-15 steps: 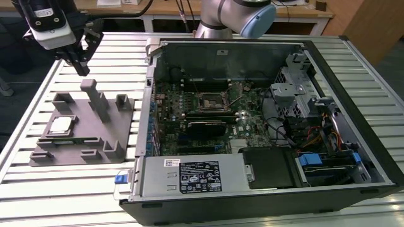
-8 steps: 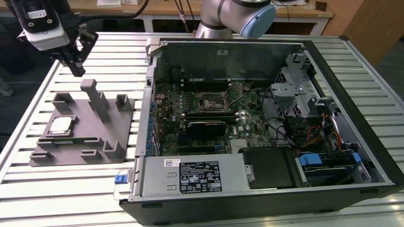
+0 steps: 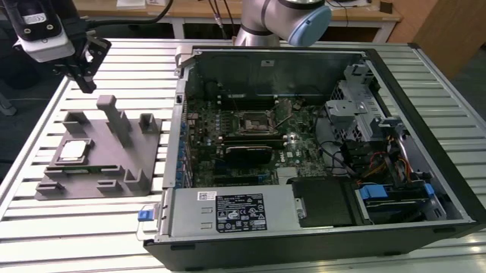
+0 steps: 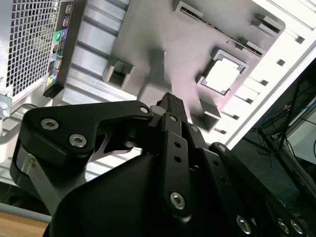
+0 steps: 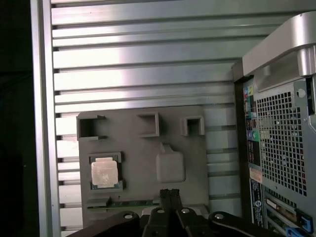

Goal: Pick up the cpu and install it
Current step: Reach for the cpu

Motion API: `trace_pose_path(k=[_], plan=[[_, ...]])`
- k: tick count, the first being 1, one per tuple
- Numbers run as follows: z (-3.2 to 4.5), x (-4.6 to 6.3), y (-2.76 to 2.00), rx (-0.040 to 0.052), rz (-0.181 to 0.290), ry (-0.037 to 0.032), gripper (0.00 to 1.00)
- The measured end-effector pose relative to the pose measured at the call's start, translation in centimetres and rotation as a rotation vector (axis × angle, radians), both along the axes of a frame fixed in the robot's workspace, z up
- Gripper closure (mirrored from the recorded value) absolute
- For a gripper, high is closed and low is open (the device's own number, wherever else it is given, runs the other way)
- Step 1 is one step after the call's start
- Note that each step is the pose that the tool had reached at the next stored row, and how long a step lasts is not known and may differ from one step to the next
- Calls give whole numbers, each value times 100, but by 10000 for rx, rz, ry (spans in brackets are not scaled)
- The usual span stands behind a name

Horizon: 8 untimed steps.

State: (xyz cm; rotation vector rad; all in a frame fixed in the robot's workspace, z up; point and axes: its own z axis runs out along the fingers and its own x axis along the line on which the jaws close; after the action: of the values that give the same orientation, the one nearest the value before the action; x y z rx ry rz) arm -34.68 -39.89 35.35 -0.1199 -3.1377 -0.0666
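Silver cpu (image 5: 104,173) lies flat, top seemingly upward.

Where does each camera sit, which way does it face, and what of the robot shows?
Exterior view: off the arm, high, looking down on the table, open computer case and grey tray; the arm and gripper show.
First wrist view: on the wrist, looking down past the shut fingertips at the tray.
Second wrist view: on the wrist, looking obliquely past the gripper's linkage.
Shared: all show the cpu lying in the tray.
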Motion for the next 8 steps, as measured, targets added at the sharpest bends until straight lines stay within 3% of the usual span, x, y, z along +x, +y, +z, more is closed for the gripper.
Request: trace_pose_path(k=[8], plan=[[-17,-135,0,0,0,39,89]])
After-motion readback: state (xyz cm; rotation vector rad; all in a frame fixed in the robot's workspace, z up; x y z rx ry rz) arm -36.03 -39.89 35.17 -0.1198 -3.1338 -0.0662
